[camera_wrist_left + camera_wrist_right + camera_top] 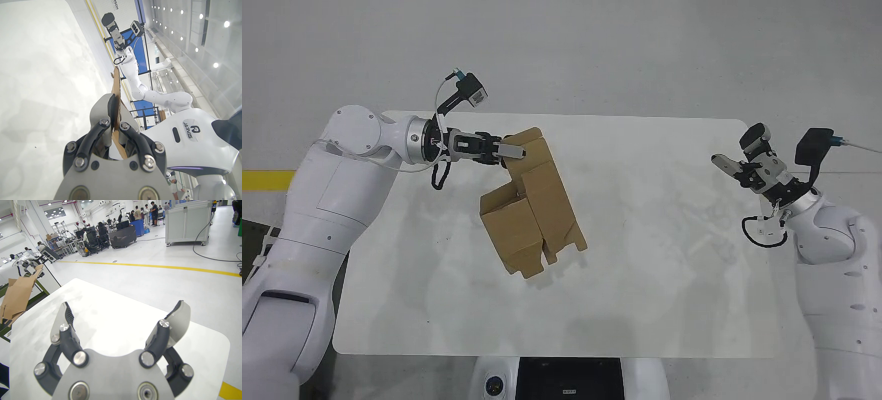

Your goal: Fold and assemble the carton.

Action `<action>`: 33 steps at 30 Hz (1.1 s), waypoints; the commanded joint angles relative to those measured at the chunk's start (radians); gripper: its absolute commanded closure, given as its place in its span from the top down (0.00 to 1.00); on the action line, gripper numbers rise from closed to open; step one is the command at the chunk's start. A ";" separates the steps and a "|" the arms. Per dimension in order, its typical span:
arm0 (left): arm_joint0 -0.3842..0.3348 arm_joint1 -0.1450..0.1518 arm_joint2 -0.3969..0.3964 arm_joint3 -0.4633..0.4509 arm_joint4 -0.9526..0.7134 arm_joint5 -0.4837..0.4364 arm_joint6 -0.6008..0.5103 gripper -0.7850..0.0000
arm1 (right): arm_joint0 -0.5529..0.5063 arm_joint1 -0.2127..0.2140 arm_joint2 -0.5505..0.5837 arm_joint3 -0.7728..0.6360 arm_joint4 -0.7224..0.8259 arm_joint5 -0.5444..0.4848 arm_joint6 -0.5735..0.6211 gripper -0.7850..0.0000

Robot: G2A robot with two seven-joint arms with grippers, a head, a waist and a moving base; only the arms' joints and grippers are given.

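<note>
White table [662,290], rounded corners, smooth matte top. Pale floor beyond it, crossed by a yellow line [151,266]. Carton [532,205] is brown corrugated board, partly folded with loose flaps, and sits tilted over the table's left half. Left gripper [510,150] is clamped on the carton's far upper flap edge. Right gripper [729,163] is over the table's right edge, well apart from the carton, fingers spread wide.

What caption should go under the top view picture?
Left jaws pinch the carton by its edge; right jaws hang open across the white table.
</note>
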 commanded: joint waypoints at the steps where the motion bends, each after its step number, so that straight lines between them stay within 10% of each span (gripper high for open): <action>1: 0.000 0.000 0.000 0.000 0.000 0.000 0.000 0.00 | 0.000 0.000 0.000 0.000 0.000 0.000 0.000 1.00; 33: 0.028 0.005 -0.018 -0.042 0.037 0.020 0.047 0.00 | -0.015 0.005 -0.032 -0.023 0.071 -0.002 0.061 1.00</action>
